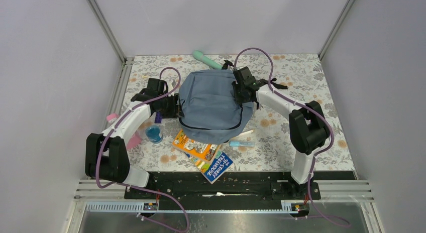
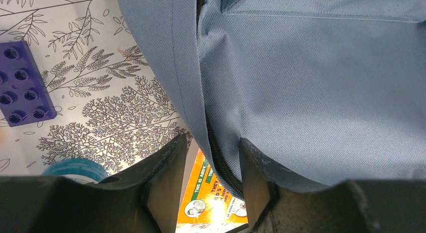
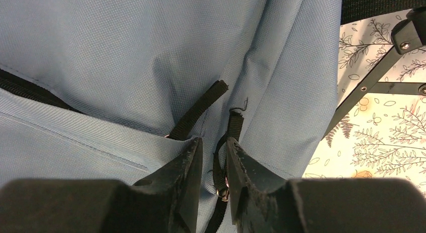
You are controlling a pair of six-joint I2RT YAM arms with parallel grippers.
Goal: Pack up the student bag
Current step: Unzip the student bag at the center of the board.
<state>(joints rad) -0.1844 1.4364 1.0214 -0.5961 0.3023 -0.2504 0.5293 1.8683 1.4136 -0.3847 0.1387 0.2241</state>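
Note:
The student bag [image 1: 213, 105], slate-blue with dark zippers, lies in the middle of the table. My left gripper [image 1: 173, 106] is at its left edge. In the left wrist view its jaws [image 2: 212, 140] stand open astride the bag's zippered rim [image 2: 221, 162], and the right finger touches the fabric. My right gripper [image 1: 240, 92] is on the bag's far right top. In the right wrist view its jaws [image 3: 213, 141] are narrow but open around a black zipper pull strap [image 3: 232, 125], which lies against the right finger. A second black pull [image 3: 198, 108] lies just left.
An orange book [image 1: 196, 145] pokes out from under the bag's near edge, beside a blue book [image 1: 217, 166] and a light-blue pen [image 1: 241, 142]. A purple brick [image 2: 22, 82] and a blue roll [image 1: 154, 134] sit left. A green tube [image 1: 206, 59] lies behind.

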